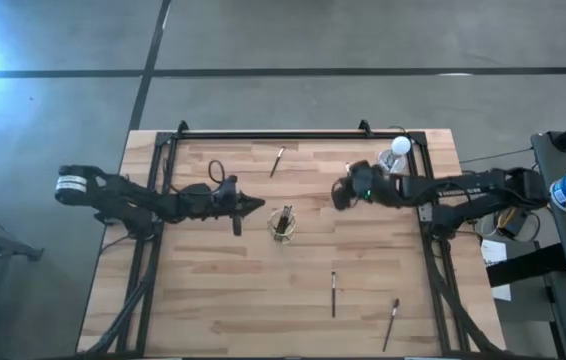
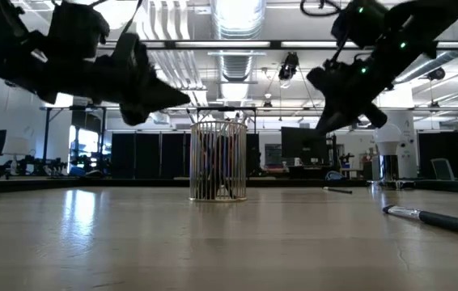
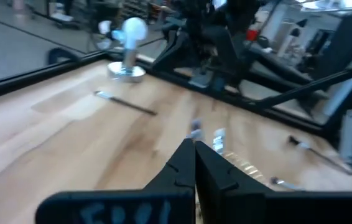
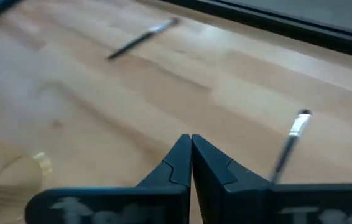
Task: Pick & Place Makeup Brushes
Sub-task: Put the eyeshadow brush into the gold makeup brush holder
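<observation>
My left pincer hangs above the table with its fingers pressed together on nothing, tip aimed at the wire cup that stands just ahead of it and slightly to one side. My right pincer is also clenched and empty, raised on the cup's other side. Several brushes already stand in the cup.

Four brushes lie loose: one beyond my left pincer toward the far edge, one partly hidden by my right pincer, one on the near side of the cup, and one near the front edge on my right arm's side.

The risks, as I judge them: both pincers sit close to the cup, so a careless sweep from either could knock it over and spill what it holds. The cup looks light, so even a graze might do it. My fingers must part before I descend, or I will only shove a thin handle and roll it away. The white round-topped stand sits just behind my right wrist, so a wide swing could strike it.
</observation>
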Controlling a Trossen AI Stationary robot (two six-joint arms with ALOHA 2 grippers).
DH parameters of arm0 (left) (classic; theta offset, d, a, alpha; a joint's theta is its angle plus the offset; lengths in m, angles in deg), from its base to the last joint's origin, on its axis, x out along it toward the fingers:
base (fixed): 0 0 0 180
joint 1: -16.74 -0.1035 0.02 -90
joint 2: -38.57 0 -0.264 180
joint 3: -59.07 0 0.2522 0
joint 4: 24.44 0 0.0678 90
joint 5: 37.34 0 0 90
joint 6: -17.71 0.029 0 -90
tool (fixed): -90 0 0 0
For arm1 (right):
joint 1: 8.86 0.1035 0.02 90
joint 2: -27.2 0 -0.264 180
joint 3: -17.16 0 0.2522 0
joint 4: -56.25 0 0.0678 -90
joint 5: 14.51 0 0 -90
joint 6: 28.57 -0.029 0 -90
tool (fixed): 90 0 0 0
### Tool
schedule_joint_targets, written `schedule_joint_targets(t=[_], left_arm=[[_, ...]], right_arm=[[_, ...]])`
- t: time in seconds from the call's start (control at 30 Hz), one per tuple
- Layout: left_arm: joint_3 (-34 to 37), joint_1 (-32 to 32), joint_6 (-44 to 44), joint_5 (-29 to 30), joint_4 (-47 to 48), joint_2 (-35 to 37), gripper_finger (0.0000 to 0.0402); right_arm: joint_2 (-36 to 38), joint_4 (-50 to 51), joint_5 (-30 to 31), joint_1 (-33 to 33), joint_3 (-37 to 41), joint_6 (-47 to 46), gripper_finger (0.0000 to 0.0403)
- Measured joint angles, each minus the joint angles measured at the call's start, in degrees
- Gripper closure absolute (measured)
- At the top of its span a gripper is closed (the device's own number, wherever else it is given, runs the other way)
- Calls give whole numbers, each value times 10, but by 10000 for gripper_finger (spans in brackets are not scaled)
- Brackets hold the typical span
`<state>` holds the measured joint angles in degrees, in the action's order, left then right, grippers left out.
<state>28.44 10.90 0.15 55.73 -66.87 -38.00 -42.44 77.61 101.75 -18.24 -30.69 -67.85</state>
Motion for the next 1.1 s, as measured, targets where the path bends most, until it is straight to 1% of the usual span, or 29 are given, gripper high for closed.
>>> schedule_joint_targets(t=[0.1, 0.23, 0.43, 0.6, 0.7, 0.8, 0.97, 1.1], left_arm=[[26, -26, 8, 0, -22, 0, 401], [47, -55, 21, -1, -53, -1, 401], [55, -88, 43, -21, -56, -1, 401], [53, -109, 45, -41, -56, -1, 401], [53, -114, 45, -47, -57, -1, 401], [53, -114, 52, -48, -57, -1, 401], [54, -114, 53, -51, -52, -1, 401], [57, -114, 54, -51, -46, -1, 401]], right_arm=[[-7, -4, -35, -66, 0, 5, 389], [-33, -2, -64, -130, 2, 5, 362], [-116, -29, -68, -176, 1, -5, 308], [-183, -48, -68, -211, -13, 3, 286], [-210, -50, -69, -230, -20, 7, 286], [-229, -58, -71, -240, -25, 7, 294], [-252, -84, -90, -245, -33, 13, 319], [-264, -84, -94, -245, -44, 20, 343]])
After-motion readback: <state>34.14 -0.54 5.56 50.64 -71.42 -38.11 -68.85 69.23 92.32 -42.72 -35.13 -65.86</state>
